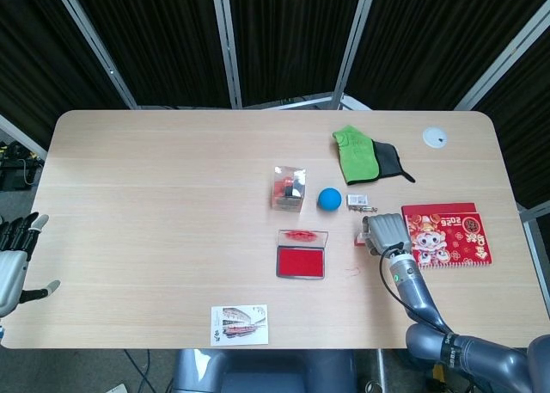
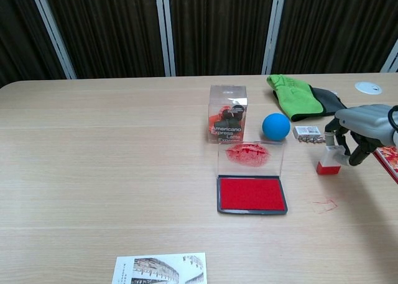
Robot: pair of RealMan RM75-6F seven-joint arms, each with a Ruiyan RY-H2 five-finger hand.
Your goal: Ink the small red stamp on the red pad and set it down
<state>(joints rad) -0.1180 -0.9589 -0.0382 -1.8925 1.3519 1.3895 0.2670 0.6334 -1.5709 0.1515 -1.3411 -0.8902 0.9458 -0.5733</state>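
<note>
This looks like a robot test room or lab, not a home. A pale wooden tabletop (image 1: 172, 195) stands in front of black curtains (image 1: 284, 32) that hang between slanted metal frame bars (image 1: 225, 40). Cables (image 1: 13, 165) lie on the floor at the left edge. On the tabletop is a mixed set of small test objects: a blue ball (image 2: 275, 126), a green cloth (image 2: 291, 96), a printed card (image 2: 159, 270).

stamp (image 2: 328, 163) right of pad (image 2: 252, 194), box (image 2: 227, 122) and ball (image 2: 275, 126) behind pad, card (image 2: 160, 269) in front
</note>
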